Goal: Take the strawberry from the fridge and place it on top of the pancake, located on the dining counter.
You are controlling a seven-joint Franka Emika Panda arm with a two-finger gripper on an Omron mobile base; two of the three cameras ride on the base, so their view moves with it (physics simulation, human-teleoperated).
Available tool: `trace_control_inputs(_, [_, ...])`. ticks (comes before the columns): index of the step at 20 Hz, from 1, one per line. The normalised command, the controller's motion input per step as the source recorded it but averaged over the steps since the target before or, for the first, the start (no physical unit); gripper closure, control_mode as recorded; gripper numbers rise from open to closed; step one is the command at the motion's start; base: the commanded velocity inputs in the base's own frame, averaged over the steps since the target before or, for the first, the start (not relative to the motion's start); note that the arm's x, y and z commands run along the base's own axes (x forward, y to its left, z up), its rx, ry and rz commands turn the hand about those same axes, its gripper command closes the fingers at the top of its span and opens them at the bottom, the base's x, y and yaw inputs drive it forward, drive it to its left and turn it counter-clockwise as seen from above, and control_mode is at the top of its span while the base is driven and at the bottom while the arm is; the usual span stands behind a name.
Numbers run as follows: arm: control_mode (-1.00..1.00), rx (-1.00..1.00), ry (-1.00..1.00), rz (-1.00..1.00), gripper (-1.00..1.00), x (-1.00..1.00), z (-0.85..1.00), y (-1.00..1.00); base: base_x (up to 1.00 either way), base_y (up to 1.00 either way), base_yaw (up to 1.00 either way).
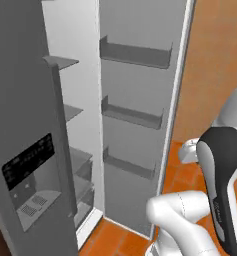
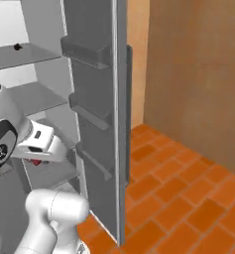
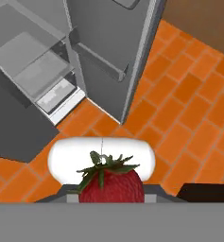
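Observation:
The strawberry (image 3: 111,184), red with a green leafy cap, sits close up at the bottom middle of the hand view, held in my gripper (image 3: 111,191). In the right base view a bit of red strawberry (image 2: 35,161) shows under the white hand, where the gripper (image 2: 37,158) hangs just outside the fridge (image 2: 96,99) shelves. The fridge's right door (image 1: 135,115) stands wide open, its door racks bare. Its left door carries the black dispenser panel (image 1: 30,165). The pancake and dining counter are out of view.
A small blackish item (image 2: 17,47) lies on an upper fridge shelf. Orange tiled floor (image 2: 178,193) spreads to the right of the open door, bounded by a brown wall (image 2: 198,74). The open door's edge (image 3: 127,85) juts out near the hand.

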Motion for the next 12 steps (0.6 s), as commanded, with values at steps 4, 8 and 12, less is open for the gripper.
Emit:
trace_control_inputs(4, [1.00,0.00,0.00,0.00,1.00,0.00,0.00,0.00,-0.08,-0.33,-0.83])
trace_control_inputs(8, [1.00,0.00,0.00,0.00,1.00,0.00,0.00,0.00,0.00,-0.56,-0.85])
trace_control_inputs(12, [1.00,0.00,0.00,0.00,1.00,0.00,0.00,0.00,0.00,-0.59,-0.84])
